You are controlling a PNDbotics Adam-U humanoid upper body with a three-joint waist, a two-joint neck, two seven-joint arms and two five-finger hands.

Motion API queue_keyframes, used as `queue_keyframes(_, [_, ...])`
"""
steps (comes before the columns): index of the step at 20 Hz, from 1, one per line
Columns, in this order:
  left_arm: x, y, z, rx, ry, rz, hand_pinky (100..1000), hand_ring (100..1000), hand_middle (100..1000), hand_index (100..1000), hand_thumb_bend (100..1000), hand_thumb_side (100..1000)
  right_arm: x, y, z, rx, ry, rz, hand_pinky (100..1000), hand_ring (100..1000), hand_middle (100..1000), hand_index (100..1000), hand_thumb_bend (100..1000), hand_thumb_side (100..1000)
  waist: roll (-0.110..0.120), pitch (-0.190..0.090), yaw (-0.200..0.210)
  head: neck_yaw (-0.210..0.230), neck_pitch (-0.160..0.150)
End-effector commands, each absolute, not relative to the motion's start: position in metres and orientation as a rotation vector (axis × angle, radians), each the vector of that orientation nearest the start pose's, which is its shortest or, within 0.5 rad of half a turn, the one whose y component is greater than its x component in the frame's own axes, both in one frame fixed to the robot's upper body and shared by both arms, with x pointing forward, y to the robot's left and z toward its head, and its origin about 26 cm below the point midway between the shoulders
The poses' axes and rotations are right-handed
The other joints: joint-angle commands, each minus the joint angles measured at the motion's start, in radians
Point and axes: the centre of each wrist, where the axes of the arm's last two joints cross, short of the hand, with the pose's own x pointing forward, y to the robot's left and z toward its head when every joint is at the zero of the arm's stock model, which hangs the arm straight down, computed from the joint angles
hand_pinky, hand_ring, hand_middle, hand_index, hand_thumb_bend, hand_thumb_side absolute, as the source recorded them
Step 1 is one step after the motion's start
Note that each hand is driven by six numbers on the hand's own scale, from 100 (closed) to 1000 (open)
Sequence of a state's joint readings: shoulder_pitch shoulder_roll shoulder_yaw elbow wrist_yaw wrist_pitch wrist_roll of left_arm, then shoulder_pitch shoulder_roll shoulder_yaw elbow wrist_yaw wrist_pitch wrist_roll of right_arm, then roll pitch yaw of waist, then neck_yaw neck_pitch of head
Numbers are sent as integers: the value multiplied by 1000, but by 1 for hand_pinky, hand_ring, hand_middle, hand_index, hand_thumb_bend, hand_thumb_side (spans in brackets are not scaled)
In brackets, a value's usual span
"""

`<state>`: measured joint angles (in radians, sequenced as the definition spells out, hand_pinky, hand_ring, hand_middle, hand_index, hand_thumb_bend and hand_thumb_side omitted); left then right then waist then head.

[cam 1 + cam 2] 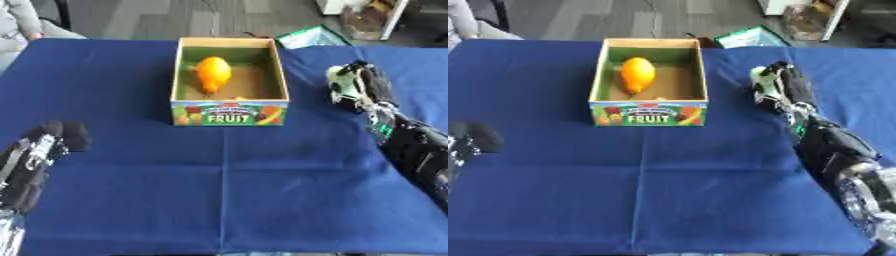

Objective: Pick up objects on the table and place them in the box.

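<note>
My right hand [357,86] hangs above the blue tablecloth [219,190], just right of the box [229,114] and apart from it. Fingers curled inward, something pale green or whitish showing between them; I can't make out what it is, nor be sure it is a held object and not part of the hand. No sure call on the grip.

My left hand [48,142] hangs above the cloth at the near left edge, well apart from the box. Dark knuckles look bunched, holding nothing I can see.

Risks, as I judge them:
- If the right hand does carry something, the right box wall stands between it and the floor of the box. A low sideways move would catch the rim and shove the box across the cloth, since it is light cardboard on fabric.
- Releasing before the hand is over the opening would drop the item on the cloth beside the box.
- Letting go from high up could strike the fruit already inside.

Container: open-topped cardboard box, "FRUIT" printed on the near face, yellow rim, green inner walls, brown floor. Inside lies one orange-yellow fruit [213,73], lemon- or mango-shaped, towards the left and far half. The right half of the floor is bare.

No other loose objects visible on the cloth.
</note>
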<state>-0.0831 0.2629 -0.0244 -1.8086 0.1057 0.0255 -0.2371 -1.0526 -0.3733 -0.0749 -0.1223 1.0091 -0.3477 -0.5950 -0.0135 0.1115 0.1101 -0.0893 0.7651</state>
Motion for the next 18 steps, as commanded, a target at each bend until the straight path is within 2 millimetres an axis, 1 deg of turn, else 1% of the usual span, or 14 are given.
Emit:
queue_keyframes(1, [290, 280, 95, -101, -1844, -429, 700, 679, 619, 702, 100, 752, 481, -329, 66, -1132, -1674, 754, 455, 142, 219, 331, 100, 127, 4, -13, -2, -1, 5])
queue_keyframes(4, [290, 280, 95, -102, -1843, -427, 700, 679, 619, 703, 100, 752, 489, -322, 83, -1101, -1739, 730, 441, 128, 187, 306, 100, 163, 5, -15, -6, -1, 5])
queue_keyframes(11, [290, 280, 95, -103, -1842, -421, 701, 679, 618, 703, 100, 751, 501, -309, 128, -1037, -1848, 698, 422, 114, 162, 288, 100, 208, 5, -20, -11, -2, 5])
queue_keyframes(18, [290, 280, 94, -104, -1839, -419, 701, 679, 618, 703, 100, 751, 505, -296, 160, -975, -1935, 682, 409, 107, 150, 281, 100, 244, 2, -23, -15, -2, 5])
